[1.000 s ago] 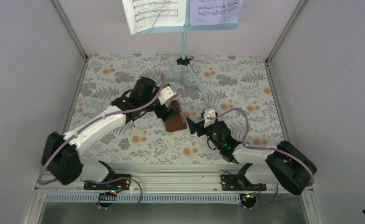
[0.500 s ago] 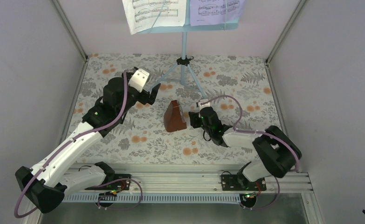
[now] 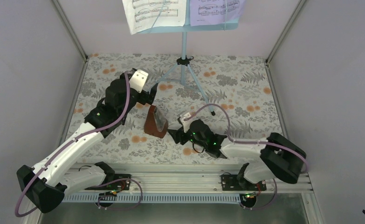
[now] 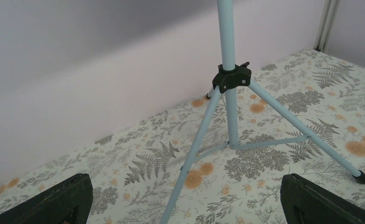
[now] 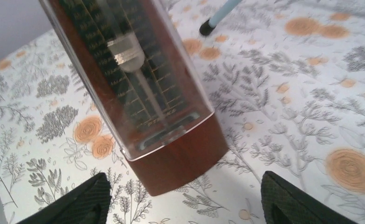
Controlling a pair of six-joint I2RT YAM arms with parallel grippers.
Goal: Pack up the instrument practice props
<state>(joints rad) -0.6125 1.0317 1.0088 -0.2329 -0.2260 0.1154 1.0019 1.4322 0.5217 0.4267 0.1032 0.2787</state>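
Your reddish-brown metronome [image 3: 155, 121] sits mid-worktop [image 3: 245, 93], its tempo scale too blurred to read, your right gripper [image 3: 172, 134] just beside it with jaws spread, your left gripper [image 3: 148, 94] with jaws spread facing the light-blue music stand [image 3: 184, 46], 2 sheet-music pages [image 3: 154, 14] on its desk

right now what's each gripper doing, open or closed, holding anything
left gripper: open, holding nothing
right gripper: open, facing the metronome, not gripping it
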